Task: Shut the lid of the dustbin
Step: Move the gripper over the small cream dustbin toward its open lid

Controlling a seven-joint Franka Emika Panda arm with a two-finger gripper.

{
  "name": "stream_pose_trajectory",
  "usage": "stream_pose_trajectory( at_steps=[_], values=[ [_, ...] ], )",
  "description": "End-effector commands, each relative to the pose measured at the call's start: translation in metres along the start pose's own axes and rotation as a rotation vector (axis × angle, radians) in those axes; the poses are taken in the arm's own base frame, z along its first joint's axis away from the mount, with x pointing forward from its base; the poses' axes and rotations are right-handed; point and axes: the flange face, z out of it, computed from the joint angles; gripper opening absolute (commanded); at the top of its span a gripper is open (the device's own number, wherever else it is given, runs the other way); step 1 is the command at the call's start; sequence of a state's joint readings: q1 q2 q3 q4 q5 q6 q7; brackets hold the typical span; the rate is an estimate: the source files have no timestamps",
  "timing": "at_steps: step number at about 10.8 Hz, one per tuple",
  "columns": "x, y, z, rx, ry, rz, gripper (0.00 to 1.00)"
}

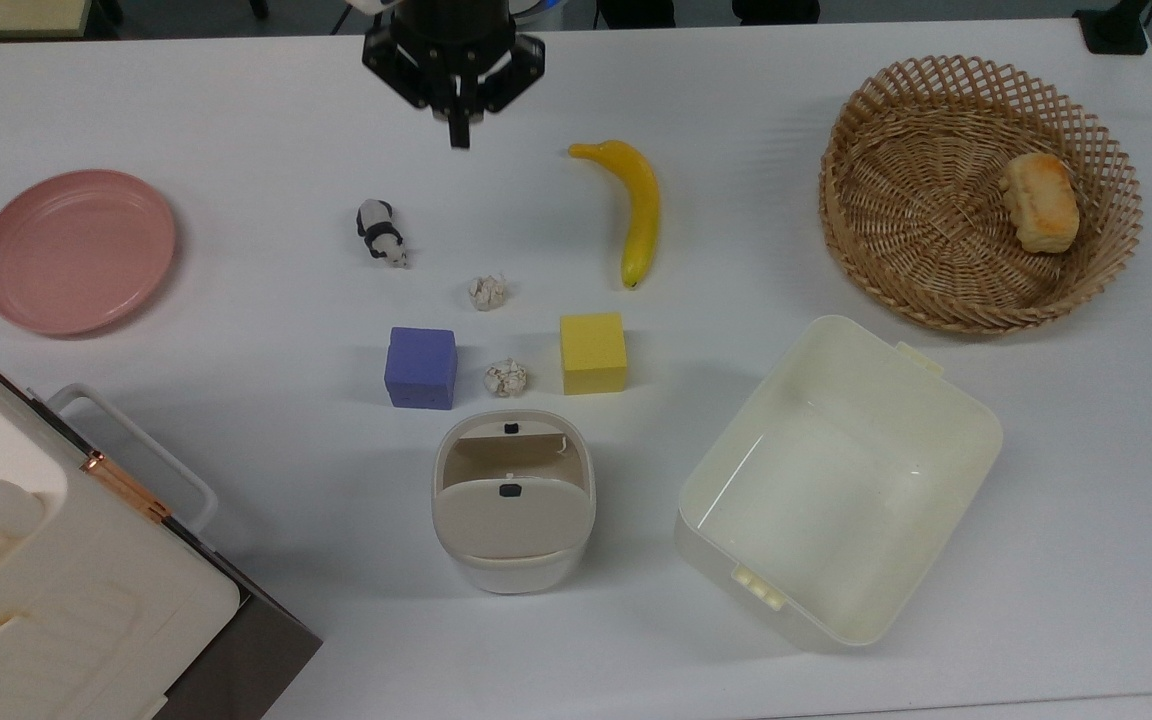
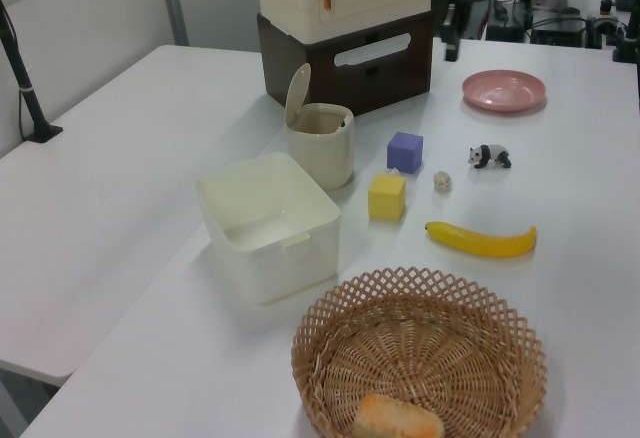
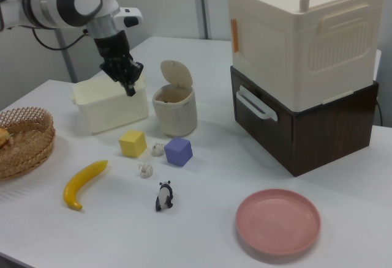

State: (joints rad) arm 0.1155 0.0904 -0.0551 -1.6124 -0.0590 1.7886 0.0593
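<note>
The dustbin (image 1: 516, 572) is a small off-white bin near the table's front edge in the top view, just below the two foam cubes. Its beige-grey lid (image 1: 509, 520) stands raised on its hinge, the black button showing, and the bin's mouth is uncovered. From the side, the lid (image 2: 297, 93) tilts up and back above the dustbin (image 2: 322, 153); the right view shows the same lid (image 3: 176, 72) and dustbin (image 3: 176, 114). My gripper (image 1: 458, 135) hangs shut and empty over the far side of the table, well away from the bin. It also shows in the side views (image 2: 451, 53) (image 3: 130, 90).
Between gripper and bin lie a toy panda (image 1: 380, 232), two paper balls (image 1: 487, 292) (image 1: 506, 377), a purple cube (image 1: 421, 367), a yellow cube (image 1: 593, 352) and a banana (image 1: 636, 205). A cream tub (image 1: 976, 440), basket (image 1: 866, 110), pink plate (image 1: 76, 250) and big appliance (image 1: 36, 580) flank them.
</note>
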Motion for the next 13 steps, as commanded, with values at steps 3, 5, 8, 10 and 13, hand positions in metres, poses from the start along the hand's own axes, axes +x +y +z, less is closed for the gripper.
stream_pose_trajectory(
  at_steps=[3, 5, 8, 10, 13],
  values=[
    [0.063, -0.005, -0.018, 0.019, 0.335, -0.017, 0.00],
    [0.090, -0.011, -0.013, 0.020, 0.434, -0.020, 0.00],
    [0.114, -0.016, 0.007, 0.018, 0.574, -0.034, 0.00],
    [0.126, -0.017, 0.017, 0.010, 0.648, -0.061, 0.00],
    [0.141, -0.021, 0.035, 0.006, 0.806, -0.089, 0.00]
  ],
)
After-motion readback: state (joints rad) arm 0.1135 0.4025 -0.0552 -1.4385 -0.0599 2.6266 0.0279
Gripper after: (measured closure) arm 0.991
